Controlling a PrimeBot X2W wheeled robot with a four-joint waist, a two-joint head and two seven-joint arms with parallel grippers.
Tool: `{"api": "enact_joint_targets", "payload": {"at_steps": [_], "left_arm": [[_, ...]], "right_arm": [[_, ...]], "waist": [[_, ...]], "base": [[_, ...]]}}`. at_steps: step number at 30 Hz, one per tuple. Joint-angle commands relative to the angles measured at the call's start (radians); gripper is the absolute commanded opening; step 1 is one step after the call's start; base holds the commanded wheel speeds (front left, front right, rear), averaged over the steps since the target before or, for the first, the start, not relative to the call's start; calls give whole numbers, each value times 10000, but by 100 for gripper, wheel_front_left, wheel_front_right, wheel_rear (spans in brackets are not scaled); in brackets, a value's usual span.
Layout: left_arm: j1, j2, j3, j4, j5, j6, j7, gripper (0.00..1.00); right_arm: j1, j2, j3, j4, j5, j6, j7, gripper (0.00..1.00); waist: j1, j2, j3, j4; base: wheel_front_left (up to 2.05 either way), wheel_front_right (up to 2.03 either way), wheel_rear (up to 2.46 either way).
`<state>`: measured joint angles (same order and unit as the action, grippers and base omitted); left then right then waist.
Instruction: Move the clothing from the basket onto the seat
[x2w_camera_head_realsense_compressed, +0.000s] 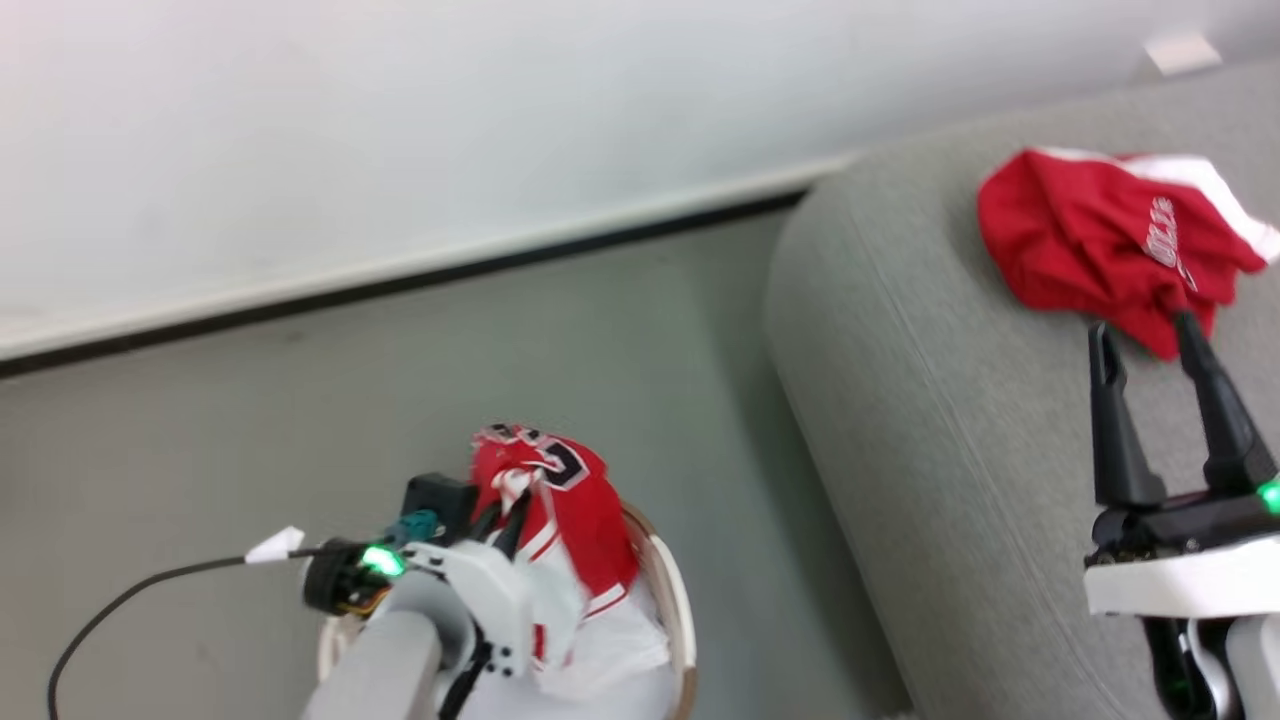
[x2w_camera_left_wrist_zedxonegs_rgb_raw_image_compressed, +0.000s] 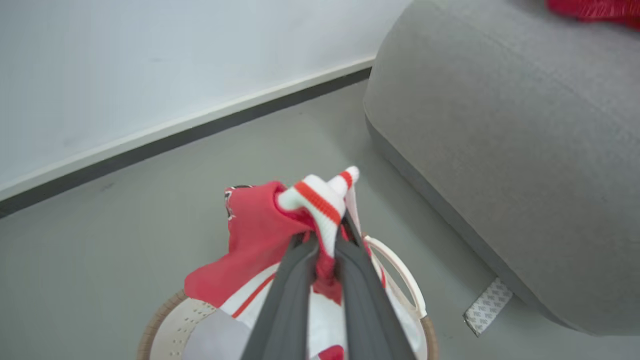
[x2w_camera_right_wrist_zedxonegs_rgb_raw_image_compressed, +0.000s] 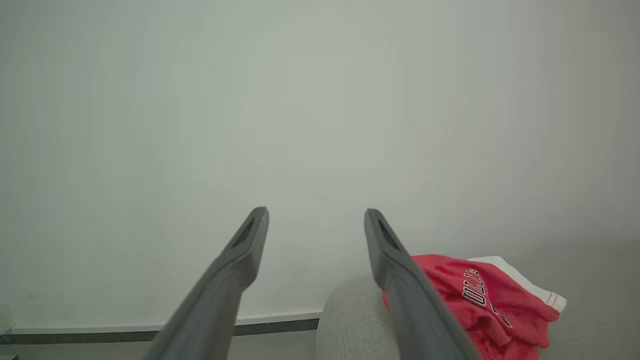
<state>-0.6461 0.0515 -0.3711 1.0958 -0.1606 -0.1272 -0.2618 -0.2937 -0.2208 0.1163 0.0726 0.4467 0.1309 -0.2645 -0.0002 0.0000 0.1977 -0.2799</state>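
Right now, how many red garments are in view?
2. One red garment lies bunched on the seat; a second garment hangs from the left claw above the basket. More may be hidden in the basket.

The head camera looks steeply down from above, with the basket (x2w_camera_head_realsense_compressed: 678, 610) at bottom centre and the seat (x2w_camera_head_realsense_compressed: 930, 450) on the right. The left wrist camera sits close over the basket, facing the wall (x2w_camera_left_wrist_zedxonegs_rgb_raw_image_compressed: 150, 60). The right wrist camera looks almost level at that wall. All three share the seat and the skirting (x2w_camera_head_realsense_compressed: 400, 272).
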Motion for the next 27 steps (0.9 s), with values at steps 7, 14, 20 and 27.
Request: {"api": "enact_joint_targets", "payload": {"at_steps": [7, 14, 20, 27], "left_arm": [[888, 9, -922, -2596, -885, -14, -26, 0], [868, 106, -850, -4425, -934, -14, -26, 0], [461, 200, -742, -5643, -890, 23, -20, 0], [89, 428, -560, -7106, -1029, 161, 335, 0]], "right_arm": [[737, 127, 213, 204, -8, 0, 8, 100], [1139, 243, 630, 363, 48, 0, 8, 100], [1270, 351, 1004, 440, 64, 0, 8, 100], [1274, 525, 1334, 511, 51, 0, 8, 100]], "waist": [[2, 0, -1491, 1073], [2, 0, -1936, 1303], [2, 0, -2040, 1443], [2, 0, -2022, 1502]], "base": [[0, 0, 0], [0, 0, 0], [0, 0, 0], [0, 0, 0]]}}
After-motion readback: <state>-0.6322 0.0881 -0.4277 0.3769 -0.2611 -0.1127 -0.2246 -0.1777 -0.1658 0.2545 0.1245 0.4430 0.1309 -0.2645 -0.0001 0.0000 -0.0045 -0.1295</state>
